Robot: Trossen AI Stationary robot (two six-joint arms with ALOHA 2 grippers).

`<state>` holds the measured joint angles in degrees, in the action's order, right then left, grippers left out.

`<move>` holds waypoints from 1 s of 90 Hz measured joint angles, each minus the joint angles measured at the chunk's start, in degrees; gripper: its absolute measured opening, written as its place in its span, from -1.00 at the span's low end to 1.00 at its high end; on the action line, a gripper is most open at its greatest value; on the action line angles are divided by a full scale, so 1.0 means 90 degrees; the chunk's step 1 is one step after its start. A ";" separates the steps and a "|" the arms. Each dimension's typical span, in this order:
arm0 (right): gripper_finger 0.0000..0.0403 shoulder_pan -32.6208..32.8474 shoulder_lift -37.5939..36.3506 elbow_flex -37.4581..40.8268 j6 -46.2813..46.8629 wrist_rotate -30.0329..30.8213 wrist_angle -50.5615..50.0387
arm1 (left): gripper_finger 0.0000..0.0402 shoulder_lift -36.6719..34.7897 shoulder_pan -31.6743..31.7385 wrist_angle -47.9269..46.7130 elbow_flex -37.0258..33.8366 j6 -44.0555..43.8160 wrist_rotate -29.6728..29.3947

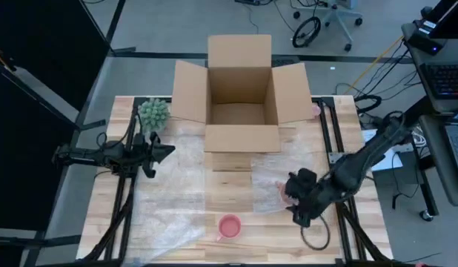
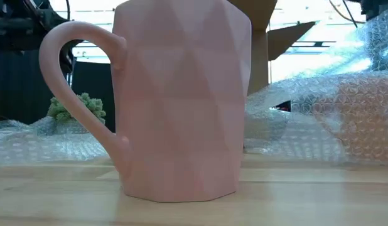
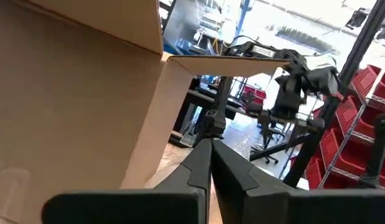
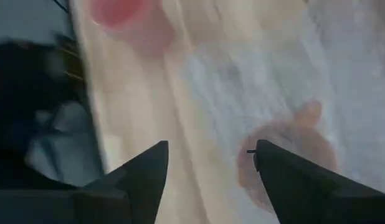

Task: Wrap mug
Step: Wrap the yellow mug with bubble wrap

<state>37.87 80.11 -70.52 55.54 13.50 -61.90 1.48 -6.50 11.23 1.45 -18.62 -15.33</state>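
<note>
Hovering with fingers spread, the right gripper (image 1: pixel 294 202) should descend squarely onto the clear bubble-wrap sheet (image 1: pixel 267 178) (left gripper (image 1: pixel 168 150) pinched together, idle), beside the pink faceted ceramic mug (image 1: pixel 229 226).

Grey floor (image 1: pixel 177 18) is seen around the wooden worktop (image 1: pixel 236 196), with cables and an office chair (image 1: pixel 336 13) beyond it. Red shelving (image 3: pixel 367 118) is seen in the bright room behind. A keyboard (image 1: pixel 444 78) is set on a side desk.
</note>
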 joint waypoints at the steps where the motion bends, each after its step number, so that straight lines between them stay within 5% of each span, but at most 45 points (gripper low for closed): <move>1: 0.12 -0.0010 0.0037 0.0000 0.0031 0.0012 -0.0080 | -1.00 0.0000 0.0000 0.0001 0.0000 0.0001 -0.0011; 23: 0.12 -0.0414 0.0717 0.0002 0.0385 0.0500 -0.1525 | -1.00 0.0000 0.0000 0.0004 0.0000 -0.0018 -0.0027; 45: 0.12 -0.0911 0.0974 0.0198 0.0281 0.0404 -0.1413 | -1.00 0.0002 0.0000 0.0026 0.0000 -0.0021 -0.0023; 59: 0.12 -0.1137 0.0955 0.0952 0.0222 -0.0285 -0.0585 | -1.00 0.0002 0.0001 0.0020 0.0000 -0.0050 -0.0015; 90: 0.12 -0.1132 0.0894 0.2250 0.0307 -0.0477 0.1391 | -1.00 0.0002 0.0000 -0.0006 0.0000 -0.0040 0.0024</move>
<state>27.68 88.16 -50.27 58.30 9.21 -49.38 1.50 -6.50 11.18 1.45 -18.98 -15.11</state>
